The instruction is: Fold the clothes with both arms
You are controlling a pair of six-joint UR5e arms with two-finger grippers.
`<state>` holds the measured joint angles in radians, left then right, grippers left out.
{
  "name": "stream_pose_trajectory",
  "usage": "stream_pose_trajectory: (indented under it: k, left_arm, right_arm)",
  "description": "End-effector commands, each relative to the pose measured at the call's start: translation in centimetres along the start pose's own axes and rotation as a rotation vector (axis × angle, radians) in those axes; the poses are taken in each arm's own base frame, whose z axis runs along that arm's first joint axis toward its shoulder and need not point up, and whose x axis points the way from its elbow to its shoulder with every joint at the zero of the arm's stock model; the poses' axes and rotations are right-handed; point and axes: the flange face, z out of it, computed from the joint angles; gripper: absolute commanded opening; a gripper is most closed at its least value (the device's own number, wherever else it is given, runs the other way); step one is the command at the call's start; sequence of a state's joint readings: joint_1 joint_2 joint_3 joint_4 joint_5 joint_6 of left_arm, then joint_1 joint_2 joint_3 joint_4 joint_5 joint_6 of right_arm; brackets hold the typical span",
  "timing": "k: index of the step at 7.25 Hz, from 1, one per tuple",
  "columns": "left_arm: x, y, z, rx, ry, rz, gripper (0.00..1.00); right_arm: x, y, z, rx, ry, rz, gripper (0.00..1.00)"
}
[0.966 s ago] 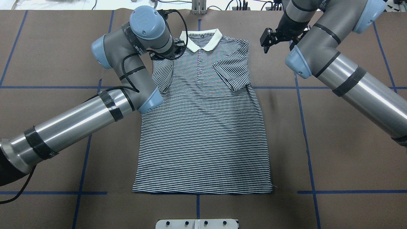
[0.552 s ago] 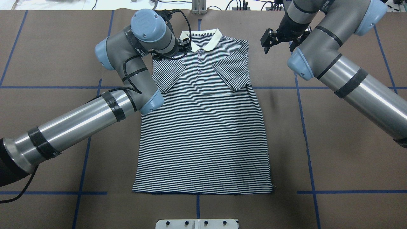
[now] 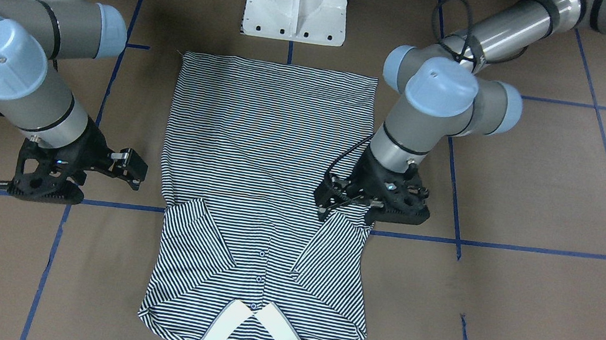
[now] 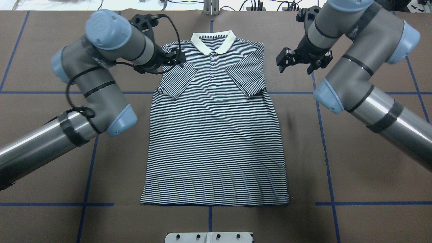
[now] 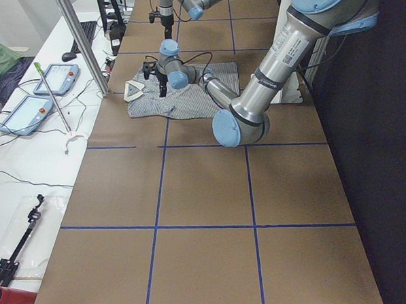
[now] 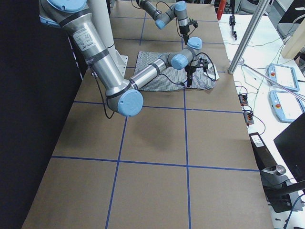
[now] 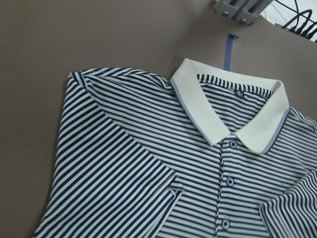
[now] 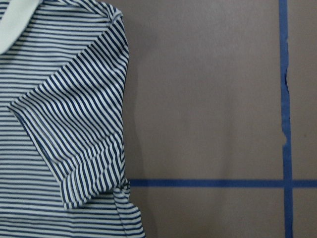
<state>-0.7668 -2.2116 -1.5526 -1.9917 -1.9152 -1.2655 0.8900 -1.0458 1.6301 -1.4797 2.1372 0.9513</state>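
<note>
The striped polo shirt (image 4: 216,141) lies flat on the brown table, its cream collar (image 4: 212,42) at the far side. Both sleeves are folded in onto the chest. The shirt also shows in the front view (image 3: 264,147), the left wrist view (image 7: 124,163) and the right wrist view (image 8: 64,114). My left gripper (image 4: 179,59) hovers at the shirt's left shoulder edge, open and empty; the front view (image 3: 322,203) shows it over the folded sleeve's edge. My right gripper (image 4: 281,60) is open and empty, off the shirt beside its right sleeve, as the front view (image 3: 132,167) shows.
The white pedestal base (image 3: 297,3) stands at the near table edge by the shirt's hem. Blue tape lines (image 4: 325,148) grid the brown table. A metal pole (image 5: 81,42) and tablets on a white bench (image 5: 24,114) stand beyond the far edge.
My left arm has risen and moved slightly to the left, its gripper now open over the shirt's left shoulder edge; the left sleeve still lies folded on the chest. My right arm has shifted slightly; its gripper stays beside the right sleeve.
</note>
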Motion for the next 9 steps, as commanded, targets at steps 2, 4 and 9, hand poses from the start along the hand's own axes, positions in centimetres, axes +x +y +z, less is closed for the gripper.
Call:
stream_pose_trajectory:
  k: [2,4,9]
  left_arm:
    - [-9.6,6.2,-8.3,-0.025,-0.059,0.074,1.00]
    - [-11.8,9.3,-11.0,-0.040,-0.049,0.077,1.00]
    - [-11.7,9.7,-11.6,-0.047,-0.042,0.073,1.00]
  right_arm:
    - [-1.4,18.6,4.6,0.088,-0.013,0.095,1.00]
    - [-3.0,32.6,6.4,0.102,-0.003,0.126,1.00]
    - [-3.1,38.9,9.4,0.084,0.043,0.087,1.00]
